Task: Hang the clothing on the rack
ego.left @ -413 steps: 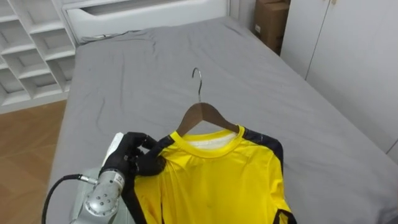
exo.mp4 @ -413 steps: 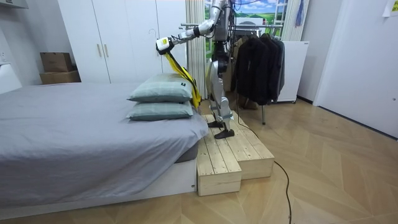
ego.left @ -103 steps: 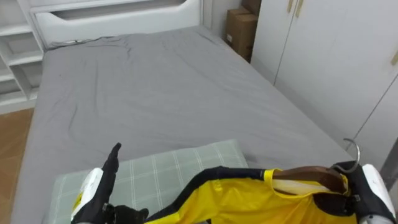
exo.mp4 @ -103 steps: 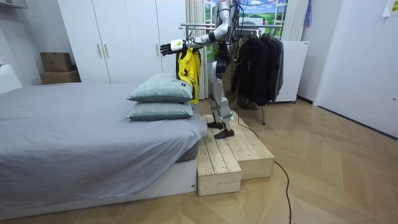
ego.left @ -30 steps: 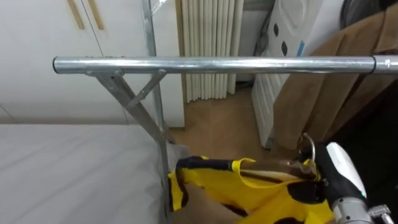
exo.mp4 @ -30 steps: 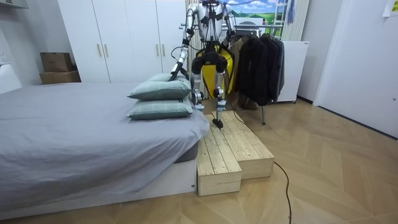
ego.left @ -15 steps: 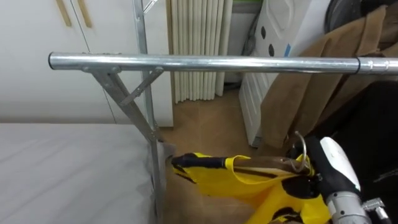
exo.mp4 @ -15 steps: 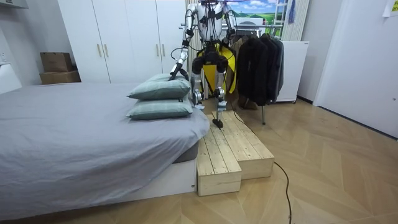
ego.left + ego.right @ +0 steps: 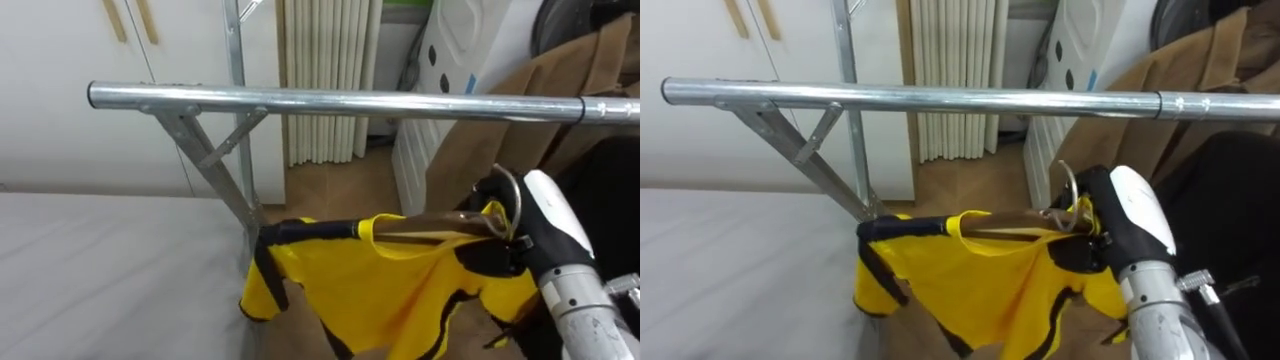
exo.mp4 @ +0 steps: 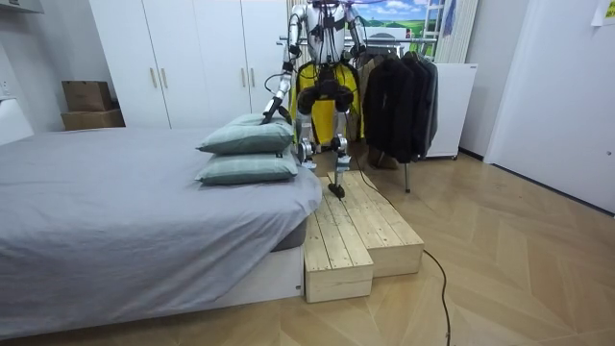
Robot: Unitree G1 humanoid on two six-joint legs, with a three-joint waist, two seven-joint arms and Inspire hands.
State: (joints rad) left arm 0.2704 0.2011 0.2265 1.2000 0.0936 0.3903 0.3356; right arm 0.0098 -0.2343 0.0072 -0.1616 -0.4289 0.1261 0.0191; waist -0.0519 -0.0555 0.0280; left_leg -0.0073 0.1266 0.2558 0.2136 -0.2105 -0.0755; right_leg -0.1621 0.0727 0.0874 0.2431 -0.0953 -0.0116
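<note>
A humanoid robot is standing on a low pale wooden plank platform (image 10: pixel 351 235) beside a bed covered in a grey sheet (image 10: pixel 115 202). It is facing a clothes rack, with its back towards the room camera.

Its right hand (image 9: pixel 540 228) is holding a brown wooden clothes hanger with a silver metal hook (image 9: pixel 432 225). The dark fingers are curling tightly round the hanger's right shoulder, just beside the hook.

A bright yellow shirt with dark trim (image 9: pixel 370 290) is hanging on that hanger. Its collar is lying open along the wooden bar, and its body and one dark-edged sleeve are drooping down towards the robot's left.

The hook is sitting below the rack's horizontal silver metal rail (image 9: pixel 330 101) and apart from it, so the shirt is hanging from the hand, in the air in front of the rack. The rail is running across the upper part of the eye views, braced near its left end by slanting metal struts (image 9: pixel 205 150).

Further along the rail, to the robot's right, a tan-brown coat (image 9: pixel 500 115) and several dark garments (image 10: pixel 399 91) are hanging. Behind the rack, a white pleated curtain (image 9: pixel 325 80) is reaching down to the wooden floor, and white wardrobe doors (image 10: pixel 183 58) are standing to its left.

In the room view, the left hand (image 10: pixel 272 108) is hanging low at the room view's left, close above the upper of two pale green pillows (image 10: pixel 248 141) stacked at the end of the bed. That hand is fully open.
</note>
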